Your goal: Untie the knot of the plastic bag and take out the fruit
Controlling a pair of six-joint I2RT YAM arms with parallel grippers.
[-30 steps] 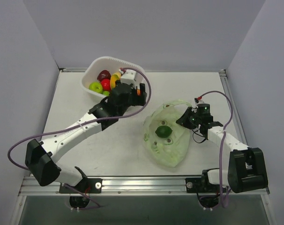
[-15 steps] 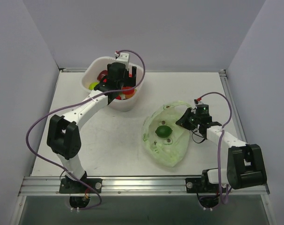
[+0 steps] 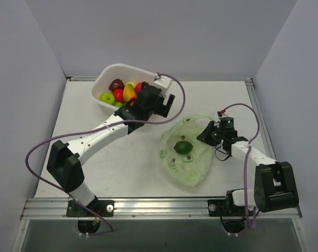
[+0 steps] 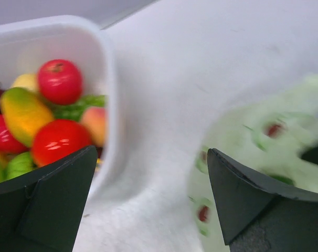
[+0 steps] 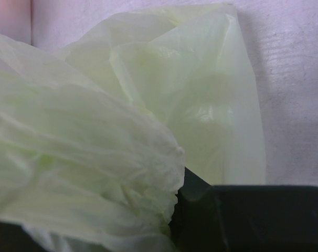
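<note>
Left jaws have swung back off the basket (image 3: 107, 71) toward the bag (image 3: 186, 167) and gape wide and empty above the tabletop (image 3: 138, 163). Right jaws are clamped on the bag's right rim. The bag lies open right of centre with one green fruit (image 3: 183, 146) inside; other fruit (image 3: 118, 94) fills the basket.

The table (image 3: 138, 170) bears a white basket (image 3: 124, 65) and the plastic bag (image 3: 192, 176).

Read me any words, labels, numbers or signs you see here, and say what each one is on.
No readable text anywhere.
The thin translucent pale green plastic bag carries faint round printed marks, too blurred to read.
The white plastic basket shows no lettering.
</note>
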